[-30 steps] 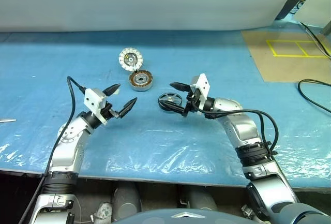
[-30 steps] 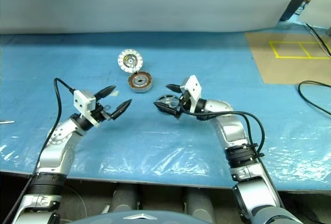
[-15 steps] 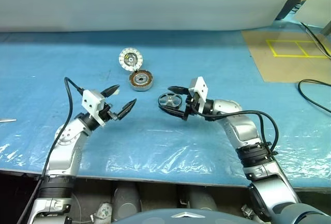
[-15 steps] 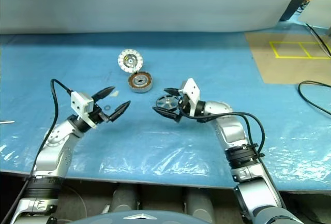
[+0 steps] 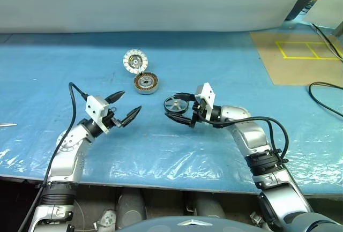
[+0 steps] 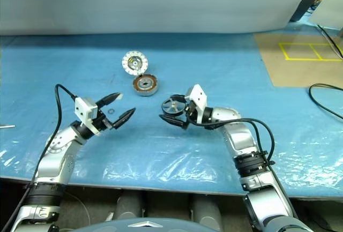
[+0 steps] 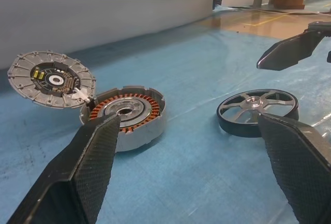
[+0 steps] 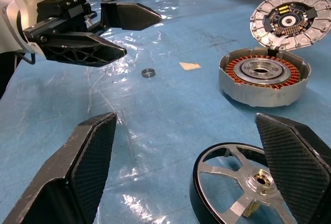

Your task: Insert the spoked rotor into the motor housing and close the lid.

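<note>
The spoked rotor (image 5: 177, 104), a black ring with silvery spokes and hub, lies flat on the blue sheet. My right gripper (image 5: 172, 105) is open, hovering above the rotor (image 8: 243, 182), without gripping it. Behind it sits the motor housing (image 5: 146, 82), a grey puck with copper windings. The lid (image 5: 135, 60) stands tilted behind it, its lower edge at the housing's rim and its segmented face showing. My left gripper (image 5: 130, 101) hovers open and empty to the left, pointing toward the rotor (image 7: 257, 112) and the housing (image 7: 126, 118).
A small metal ring (image 8: 148, 72) and a paper scrap (image 8: 190, 65) lie on the sheet near the left gripper. A brown panel with yellow tape (image 5: 300, 55) and a black cable (image 5: 321, 90) are at the right. A silvery object (image 5: 6, 125) pokes in at the left edge.
</note>
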